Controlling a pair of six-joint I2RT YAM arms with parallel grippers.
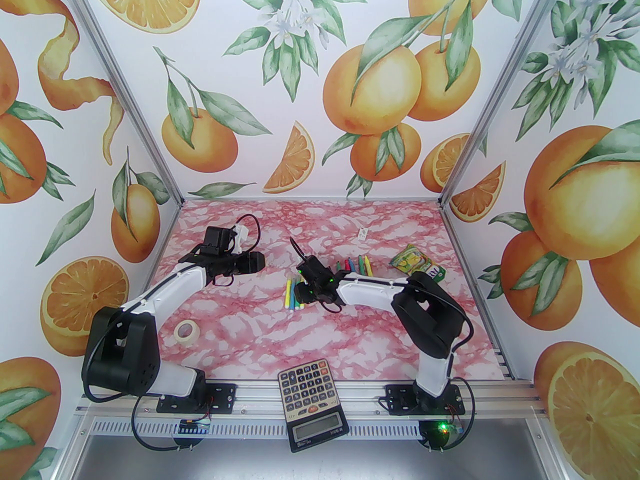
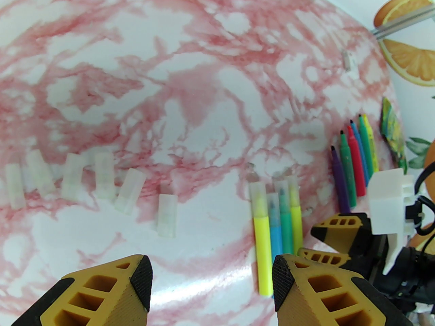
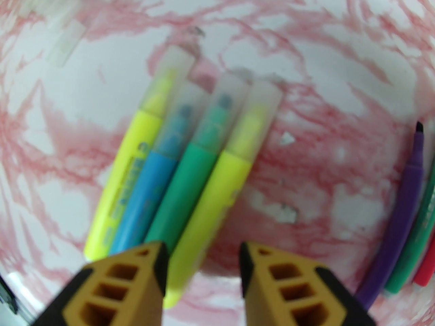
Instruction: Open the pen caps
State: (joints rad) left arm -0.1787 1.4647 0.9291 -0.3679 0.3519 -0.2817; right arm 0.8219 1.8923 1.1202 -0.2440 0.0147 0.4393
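- As far as can be told from how things lie, past the halfway mark: six pens opened, four left to open.
- At far left on the pink-and-white marbled table top (image 2: 204, 80), six loose translucent plastic pen caps (image 2: 103, 175), off their pens and lying in a ragged row, well apart from every barrel.
- Just right of that row, left gripper (image 2: 212, 278) with yellow-and-black fingers: spread wide, empty, hanging above bare table.
- In the middle, four short capped felt-tip pens (image 2: 286, 226), yellow, blue, green and yellow, lying side by side and touching, with clear fitted caps (image 3: 234, 97) seated over all four tips.
- Over the tail ends of that group, right gripper (image 3: 203, 263): set to a narrow gap, straddling the end of the rightmost yellow barrel (image 3: 210, 195), with nothing pinched as far as the blurred wrist view allows. Probably lined up on that pen as next in turn.
- Further right, six uncapped felt-tip pens (image 2: 357, 168), purple, green, red, blue, green and yellow, packed in a tight fan with dark tips bare: this part finished.
- At far right, green-yellow snack pouch (image 1: 407, 260), no part of the job.
- Remaining: four caps to pull off and set down.
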